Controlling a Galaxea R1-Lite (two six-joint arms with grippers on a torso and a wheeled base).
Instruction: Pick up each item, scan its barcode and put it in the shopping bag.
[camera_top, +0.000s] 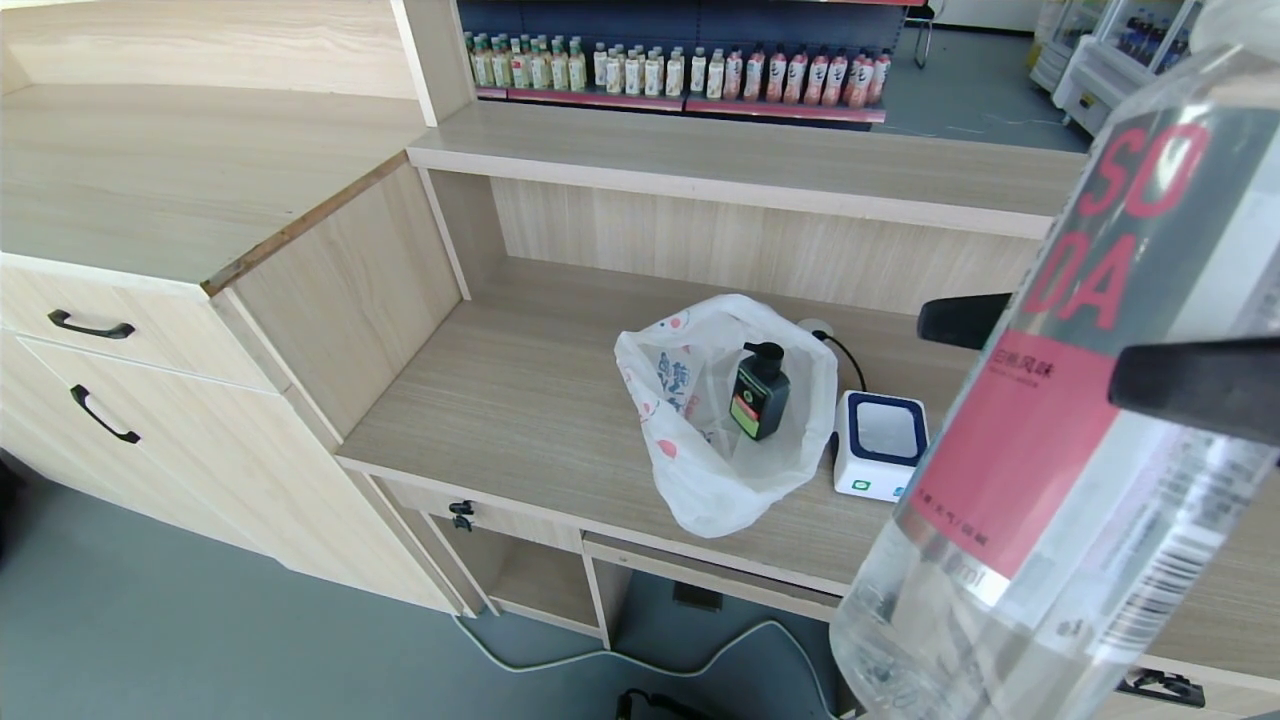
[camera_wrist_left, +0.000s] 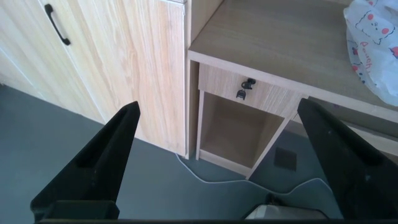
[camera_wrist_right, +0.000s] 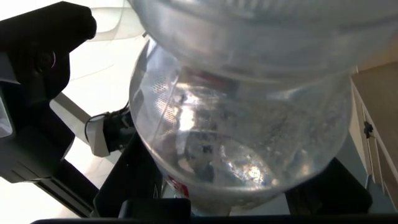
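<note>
Our right end effector (camera_top: 1080, 352) is clamped on the soda bottle (camera_top: 1060, 430), tilted at the frame's right (the left end effector (camera_wrist_left: 217, 104) hangs spread, empty), and we fear the slick bottle could slip or clip the scanner (camera_top: 880, 440) beside the shopping bag (camera_top: 700, 470) on the desk (camera_top: 520, 400).

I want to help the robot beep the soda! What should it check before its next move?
1. Right gripper shut on soda bottle: ok.
2. Barcode turned toward scanner: not ok, it faces up toward the head camera.
3. Scanner top uncovered: ok.
4. Shopping bag mouth open: ok, pump bottle already inside.
5. Left gripper out of the way: ok, open, empty, low beside the counter.
</note>
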